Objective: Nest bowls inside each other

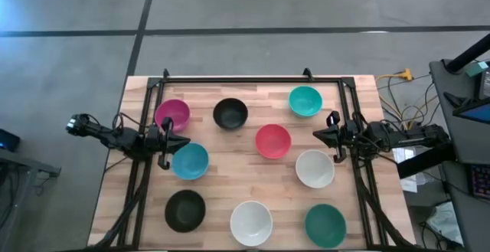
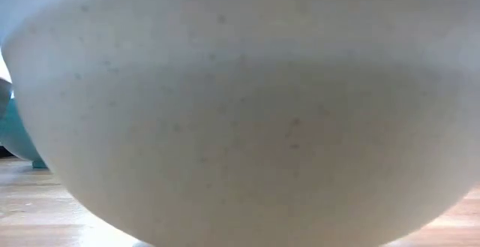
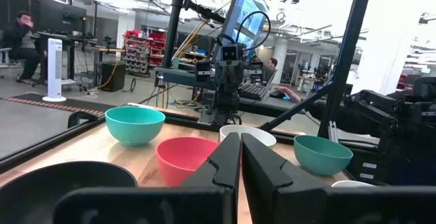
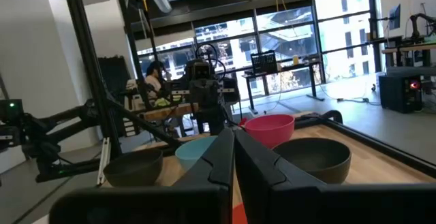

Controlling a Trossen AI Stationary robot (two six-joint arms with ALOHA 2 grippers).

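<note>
Nine bowls sit upright on their bases, spread over the wooden table, none inside another. The high view shows magenta (image 1: 172, 114), black (image 1: 230, 113), teal (image 1: 305, 100), red (image 1: 272, 141), light blue (image 1: 190, 161), white (image 1: 315, 168), black (image 1: 185, 210), white (image 1: 251, 223) and dark green (image 1: 325, 225). My left gripper (image 1: 185, 141) hovers shut between the magenta and light blue bowls, pointing at the red one. My right gripper (image 1: 315, 135) is shut too, between the teal and white bowls. The fingertips meet in both wrist views (image 3: 240, 146) (image 4: 231, 139).
A black metal frame (image 1: 253, 78) runs along the table's far edge and both sides. The near white bowl (image 2: 240, 112) fills the low view and hides most of the rest. Beyond the table lie grey floor, cables and equipment on the right (image 1: 459, 129). People sit in the room behind (image 3: 20, 37).
</note>
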